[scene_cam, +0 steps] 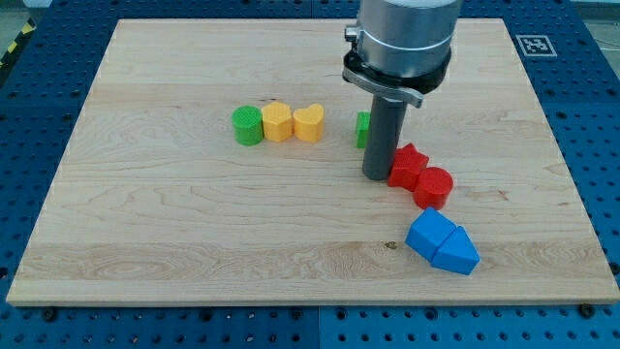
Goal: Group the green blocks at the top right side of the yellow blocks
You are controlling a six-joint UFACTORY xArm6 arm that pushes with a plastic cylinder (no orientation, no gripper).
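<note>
A green round block (248, 125) sits at the left end of a row, touching a yellow hexagonal block (277, 122), which touches a yellow heart-shaped block (308, 123). A second green block (361, 129) lies to the right of the row, mostly hidden behind my rod, so its shape cannot be made out. My tip (377, 175) rests on the board just below and right of that green block, touching or nearly touching a red star-shaped block (408, 163).
A red round block (433, 186) lies against the red star's lower right. Two blue blocks (442, 242) lie together further toward the view's bottom right. The wooden board (145, 223) sits on a blue perforated table.
</note>
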